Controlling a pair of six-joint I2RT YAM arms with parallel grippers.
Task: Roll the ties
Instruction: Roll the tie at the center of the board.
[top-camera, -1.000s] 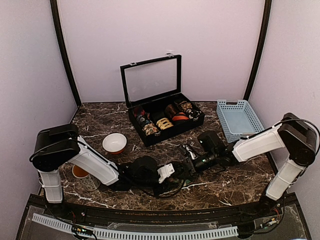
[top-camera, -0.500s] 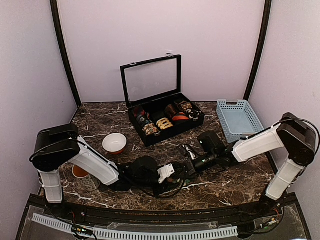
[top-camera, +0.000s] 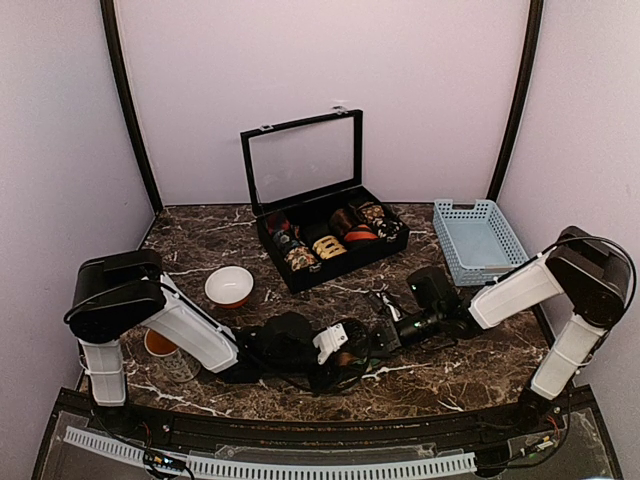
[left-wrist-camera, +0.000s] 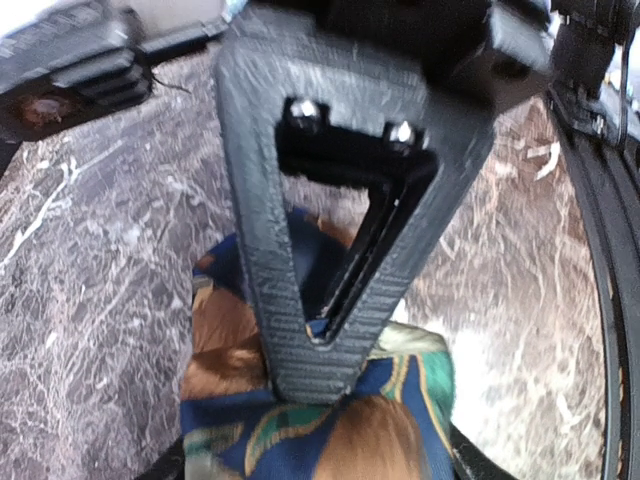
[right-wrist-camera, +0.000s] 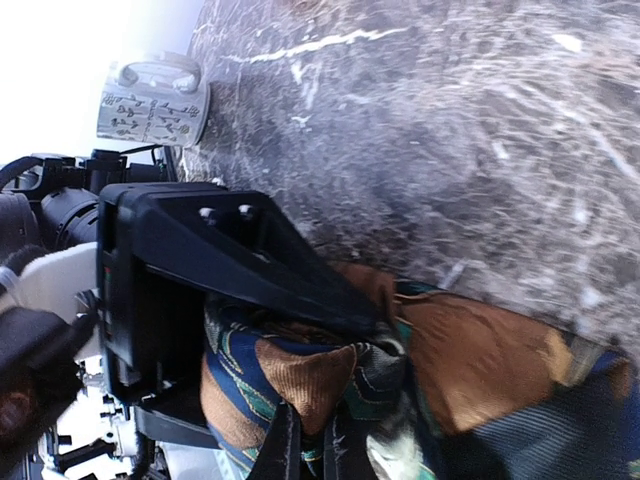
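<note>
One tie (top-camera: 352, 346), blue and green with brown patches, lies partly rolled on the marble between the two arms. In the left wrist view the roll (left-wrist-camera: 330, 430) fills the bottom. My left gripper (left-wrist-camera: 320, 468) is open, its fingertips (left-wrist-camera: 168, 465) at the frame's bottom corners on either side of the roll. My right gripper (left-wrist-camera: 322, 345) comes in from the top, shut on a fold of the roll. In the right wrist view my right gripper (right-wrist-camera: 312, 455) pinches brown fabric of the tie (right-wrist-camera: 300, 375), and a left finger (right-wrist-camera: 250, 260) lies along the roll. Loose tie fabric trails off to the right.
A black box (top-camera: 320, 268) with its glass lid raised holds several rolled fabric coils at the back centre. A blue basket (top-camera: 447, 240) stands at the back right. A white bowl (top-camera: 229, 286) and a cup (top-camera: 158, 345) sit at the left by my left arm.
My right gripper has dropped onto the roll and shut on its fabric. My left gripper's jaws have spread wider around the roll.
</note>
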